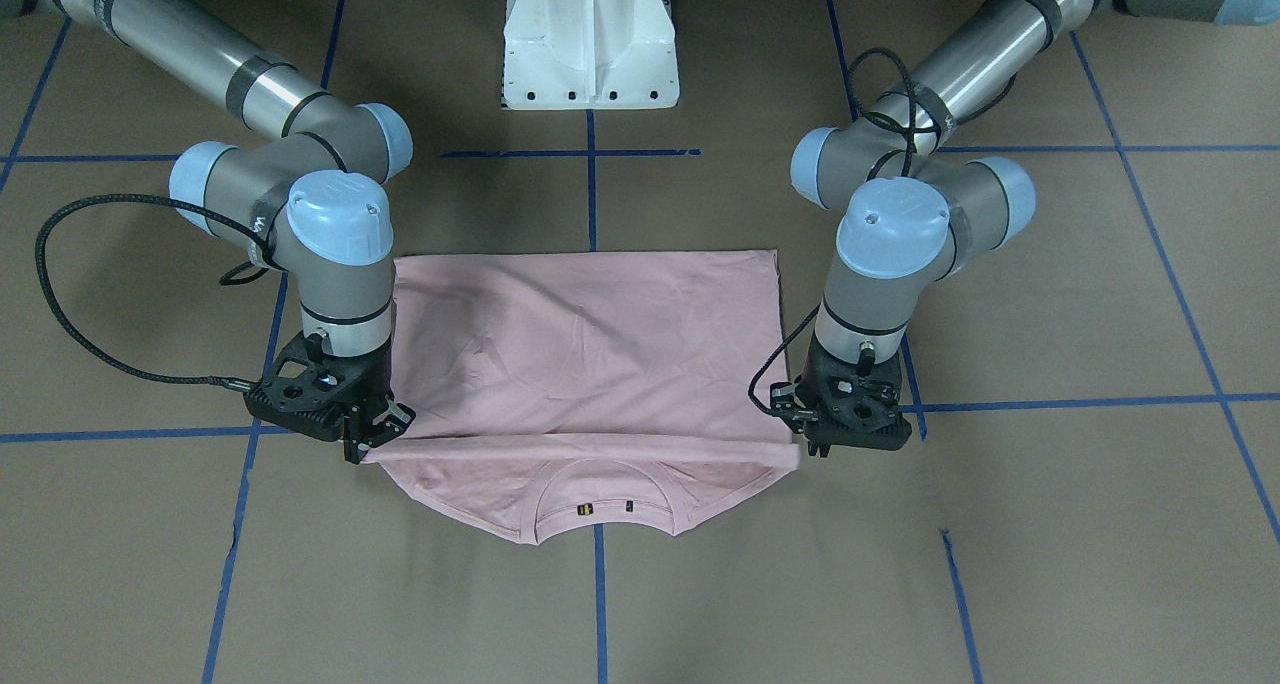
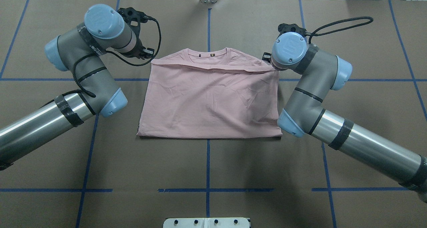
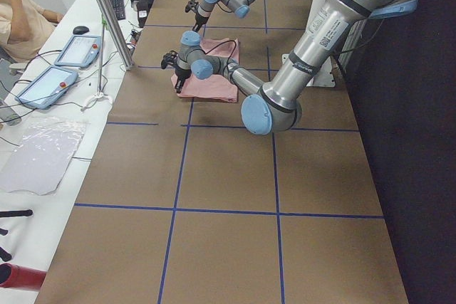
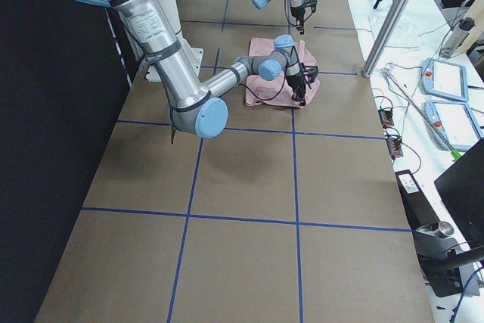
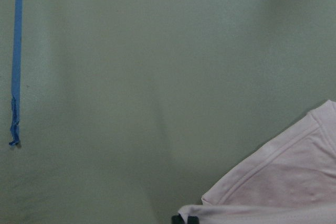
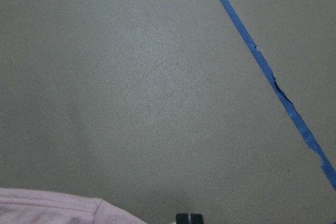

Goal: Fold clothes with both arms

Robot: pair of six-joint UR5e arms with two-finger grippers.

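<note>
Brown paper is covering the long tabletop (image 1: pixel 1050 564), and blue tape lines (image 1: pixel 600 604) are dividing it into large squares. At its middle, in front of the robot's white base (image 1: pixel 590 44), a pale pink T-shirt (image 1: pixel 590 354) is lying flat across the centre tape line. Its collar (image 1: pixel 600 499) is pointing away from the robot. The lower part of the garment is lying doubled over the upper part, so plain pink cloth is facing up and the fold is running along the side nearest the base. The turned-over edge is stretching in a straight line across the shoulders, just short of the collar, where two small labels are showing inside the neckline.

The right claw (image 1: pixel 362 451) is pinching one end of that edge, its fingers closed on the cloth. The left claw (image 1: pixel 815 450) has just let go of the other end. Both are pointing down at the tabletop, one at each side of the shirt, and the edge between them is straight and casting a thin shadow on the layer beneath. The left arm (image 1: pixel 900 254) and the right arm (image 1: pixel 335 264) are bending in from either side of the base, with black cables looping off their wrists. Beyond the tabletop's long side, a seated operator (image 3: pixel 18 12) is sitting near two tablets (image 3: pixel 75 51).
</note>
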